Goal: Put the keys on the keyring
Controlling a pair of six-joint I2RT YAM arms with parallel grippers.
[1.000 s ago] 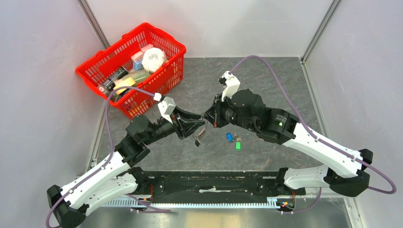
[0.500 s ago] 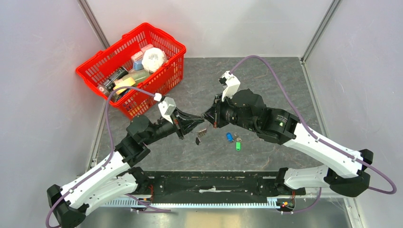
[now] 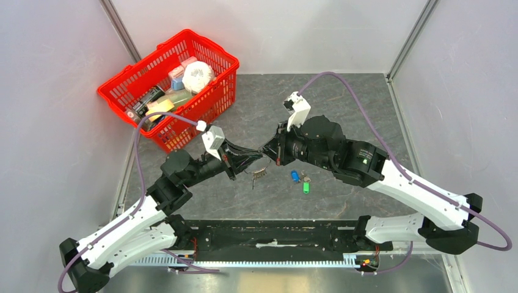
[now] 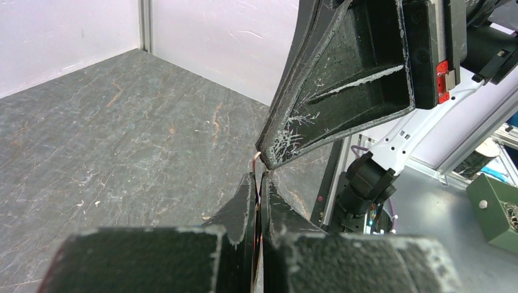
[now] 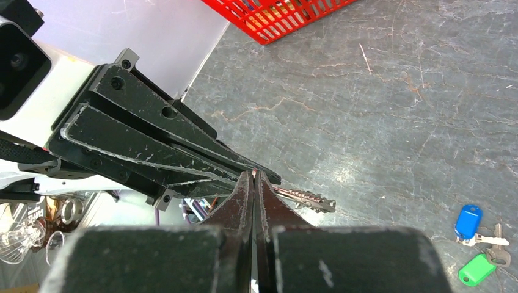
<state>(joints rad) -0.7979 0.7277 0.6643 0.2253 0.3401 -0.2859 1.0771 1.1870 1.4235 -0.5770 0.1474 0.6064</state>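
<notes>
My left gripper is squeezed shut on the keyring, and its silver keys hang just under the tips. My right gripper is pinched shut on the same wire, I think. The blue key and green key lie loose beside my right jaws and are not on yet.

Quick headcount: two arms, the left arm and the right arm, with two fingers each, so four. One keyring, just thin wire. Several silver keys hanging in a bunch on it. Loose on the worktop toward the near edge: one blue key, one green key and at least one plain silver one. One red basket at the far left corner, contents too jumbled to count.
</notes>
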